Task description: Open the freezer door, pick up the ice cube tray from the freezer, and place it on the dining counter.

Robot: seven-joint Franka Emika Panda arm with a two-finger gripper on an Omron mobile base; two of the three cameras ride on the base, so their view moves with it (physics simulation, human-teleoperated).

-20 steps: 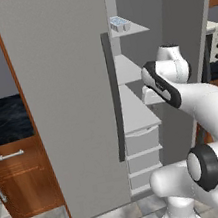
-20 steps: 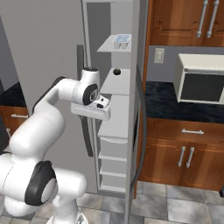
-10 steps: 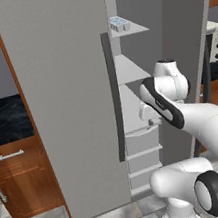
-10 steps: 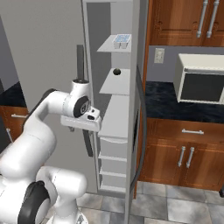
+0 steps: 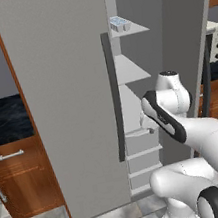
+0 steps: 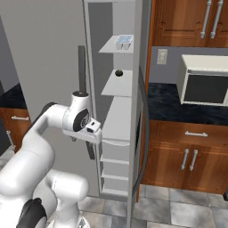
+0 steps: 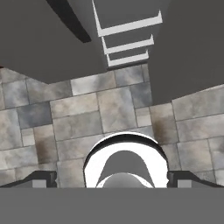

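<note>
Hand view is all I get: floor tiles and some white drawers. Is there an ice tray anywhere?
Observer: Yes, the ice cube tray sits on the top shelf.
Operator: Anything else on the shelves?
Observer: A small dark round thing on the next shelf down; I can't tell what it is.
Operator: Is the door open?
Observer: Yes, the freezer door stands wide open.

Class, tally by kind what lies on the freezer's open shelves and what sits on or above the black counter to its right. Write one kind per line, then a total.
ice cube tray: 1
small dark round object: 1
microwave: 1
wall outlet: 1
Total: 4
</note>
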